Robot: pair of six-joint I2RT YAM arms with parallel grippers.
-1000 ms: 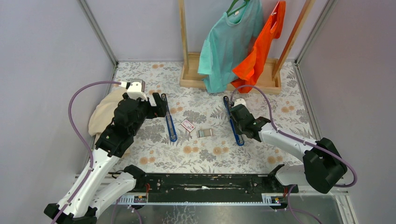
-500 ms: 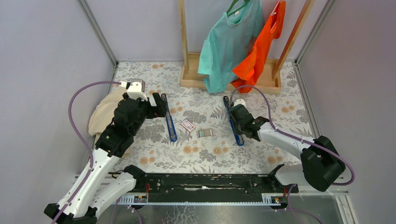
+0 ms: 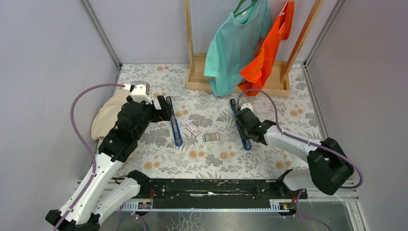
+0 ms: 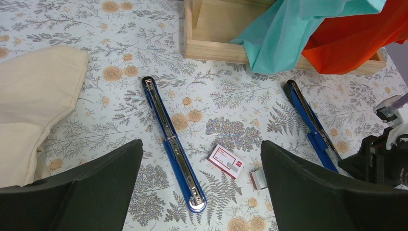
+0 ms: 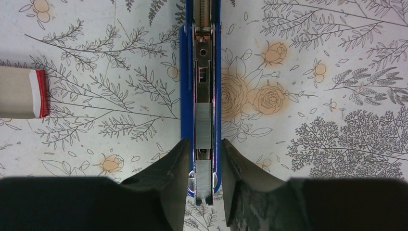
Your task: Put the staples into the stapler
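From above, the staples (image 3: 211, 137) lay flat on the floral table (image 3: 269, 159), long axis running left to right, between the stapler (image 3: 246, 143) and a second stapler (image 3: 175, 129), both opened out and pointing roughly away from the arms. The right gripper (image 3: 243, 129) sat over the stapler, just right of the staples. The left gripper (image 3: 167, 109) hung by the second stapler's far end. In the left wrist view, that gripper (image 4: 200, 143) stood wide apart and held nothing, with the staples (image 4: 259, 179) partly hidden behind its right finger. In the right wrist view, the fingers (image 5: 168, 183) closely flanked the stapler's (image 5: 202, 72) near end. Whether they pressed it could not be told. The staples (image 5: 19, 92) lay off to the left, red-edged end towards the stapler.
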